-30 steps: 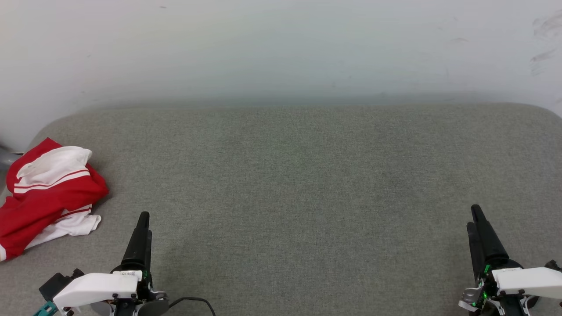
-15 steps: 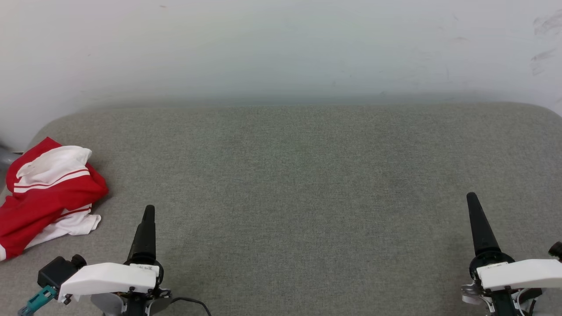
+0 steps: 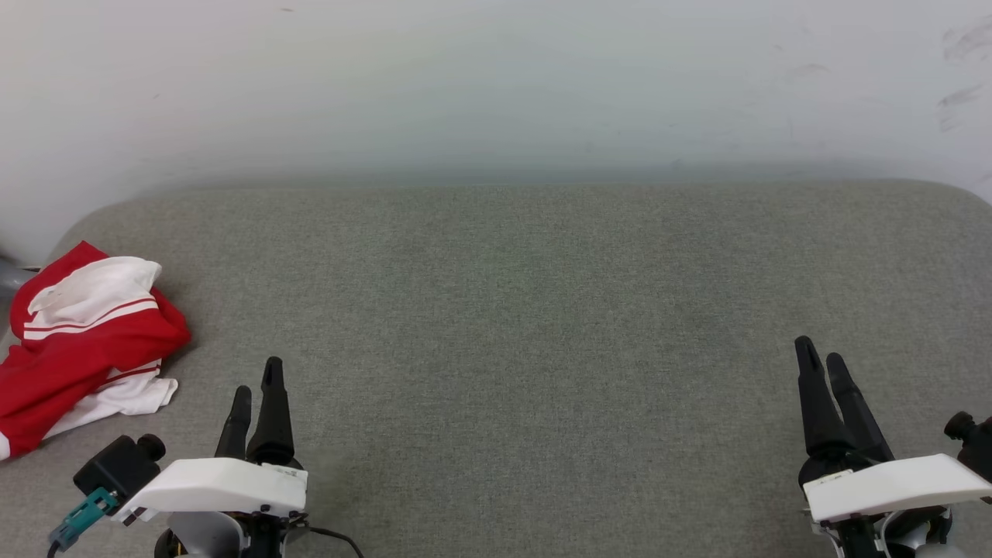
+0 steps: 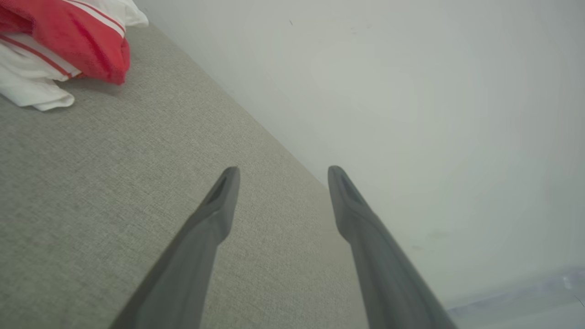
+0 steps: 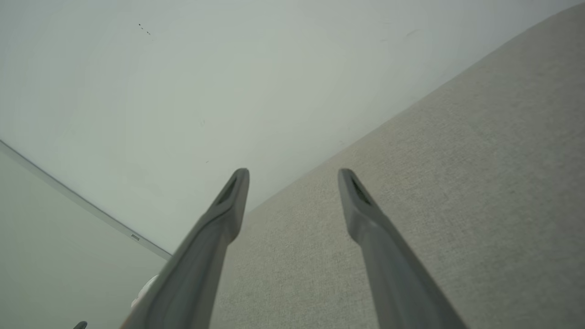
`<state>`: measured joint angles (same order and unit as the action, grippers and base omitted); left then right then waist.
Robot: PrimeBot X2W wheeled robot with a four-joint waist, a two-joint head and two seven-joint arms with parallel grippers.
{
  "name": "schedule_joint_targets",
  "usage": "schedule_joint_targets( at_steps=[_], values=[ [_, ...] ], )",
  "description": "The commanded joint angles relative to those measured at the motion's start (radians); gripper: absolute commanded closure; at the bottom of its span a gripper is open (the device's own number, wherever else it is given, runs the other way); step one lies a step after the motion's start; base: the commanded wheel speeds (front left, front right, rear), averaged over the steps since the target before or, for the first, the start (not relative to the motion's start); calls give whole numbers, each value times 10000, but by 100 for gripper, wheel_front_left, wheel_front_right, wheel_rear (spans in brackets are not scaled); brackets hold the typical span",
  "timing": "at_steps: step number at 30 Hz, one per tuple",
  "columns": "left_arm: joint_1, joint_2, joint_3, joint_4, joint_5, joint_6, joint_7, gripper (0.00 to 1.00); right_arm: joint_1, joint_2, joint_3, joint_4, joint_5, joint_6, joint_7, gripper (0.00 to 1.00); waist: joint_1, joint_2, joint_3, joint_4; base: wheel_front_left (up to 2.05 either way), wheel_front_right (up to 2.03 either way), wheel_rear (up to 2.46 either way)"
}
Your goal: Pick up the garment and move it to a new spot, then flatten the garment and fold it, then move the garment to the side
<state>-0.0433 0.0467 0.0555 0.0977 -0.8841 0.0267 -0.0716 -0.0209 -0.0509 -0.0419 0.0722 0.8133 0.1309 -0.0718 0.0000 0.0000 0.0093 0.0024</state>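
The garment [image 3: 85, 341] lies crumpled in a heap at the far left of the grey fabric surface [image 3: 527, 325], near its rounded back corner. Red cloth is bunched over white sleeve parts with red stripes, and one end runs out past the head view's left edge. No number or lettering faces up, so the printed side is probably folded under. The left gripper [image 3: 257, 377] hovers high at the near edge, just right of the heap and apart from it, with its jaws spread wide and nothing between them. In its wrist view the two fingers [image 4: 215, 214] point toward the pale wall [image 3: 496, 85], and the shirt sits off at the upper left, so the gripper is not yet aimed at the cloth. The right gripper [image 3: 818, 350] stands well apart at the near right corner, likewise wide open and holding nothing. Both seem to be in a ready pose, held open for a pinch on loose fabric. The pick-up has not begun. The left arm is the nearer one for a first grasp, and the broad middle of the surface looks like the natural place to spread the shirt flat.
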Motion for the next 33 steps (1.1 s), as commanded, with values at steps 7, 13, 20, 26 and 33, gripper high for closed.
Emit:
schedule_joint_targets(
  at_steps=[7,13,20,26,33],
  values=[
    [54,31,-230,-253,1461,147,-294,0,39,0,224,-229,-1353,-1,-298,0,0,0,4,24,0,0,0],
    [45,32,-367,-293,2353,229,-476,0,52,1,303,-272,-2186,-1,-472,0,0,0,37,62,0,0,0],
    [105,35,-531,-311,3387,315,-674,0,98,2,339,-280,-3119,-1,-666,0,0,0,51,73,0,0,0],
    [160,73,-665,-371,4133,401,-838,0,156,3,375,-270,-3826,-2,-832,0,0,0,52,72,0,0,0],
    [230,90,-807,-454,4887,527,-1010,0,214,4,435,-356,-4605,-2,-1003,0,0,0,53,65,0,0,0]
  ],
)
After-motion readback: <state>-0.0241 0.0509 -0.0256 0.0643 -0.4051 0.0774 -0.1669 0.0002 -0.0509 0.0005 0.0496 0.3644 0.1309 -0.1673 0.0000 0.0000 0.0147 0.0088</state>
